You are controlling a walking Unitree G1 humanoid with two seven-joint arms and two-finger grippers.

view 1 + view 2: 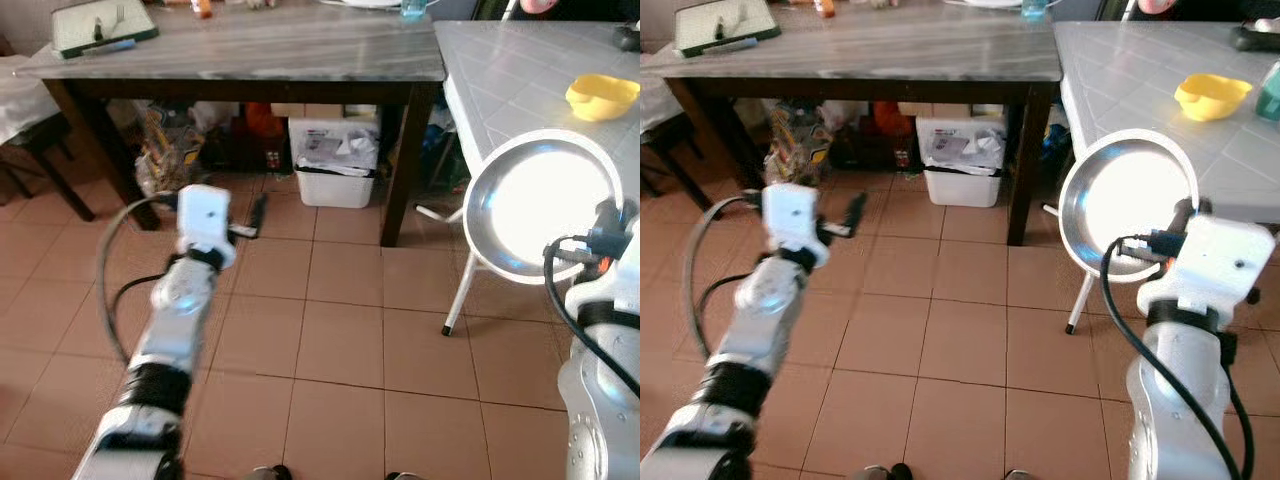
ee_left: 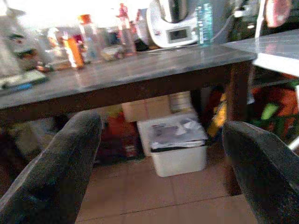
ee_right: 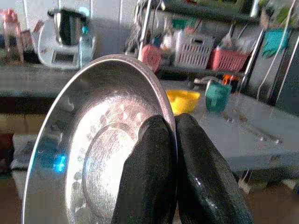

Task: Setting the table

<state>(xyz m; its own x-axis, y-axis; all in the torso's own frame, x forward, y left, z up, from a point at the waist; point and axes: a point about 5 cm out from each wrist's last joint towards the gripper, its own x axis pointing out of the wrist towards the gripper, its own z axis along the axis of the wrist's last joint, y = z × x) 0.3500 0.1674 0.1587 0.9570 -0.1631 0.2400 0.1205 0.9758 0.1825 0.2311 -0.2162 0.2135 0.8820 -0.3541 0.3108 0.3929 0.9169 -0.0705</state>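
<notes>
A round steel plate (image 1: pixel 540 205) is held on edge in front of the white tiled table (image 1: pixel 520 70) at my right. My right gripper (image 3: pixel 174 123) is shut on the plate's rim, one black finger on each face. A yellow bowl (image 1: pixel 600 95) and a teal cup (image 3: pixel 217 95) stand on that table. My left gripper (image 2: pixel 161 135) is open with nothing between its fingers, stretched out above the tiled floor and pointing toward the dark table.
A dark wooden table with a grey top (image 1: pixel 270 45) spans the back, carrying a green tray (image 1: pixel 100 25), bottles and an appliance. A white bin (image 1: pixel 335 165) and clutter sit under it. A chair (image 1: pixel 40 150) stands at far left. Terracotta floor lies ahead.
</notes>
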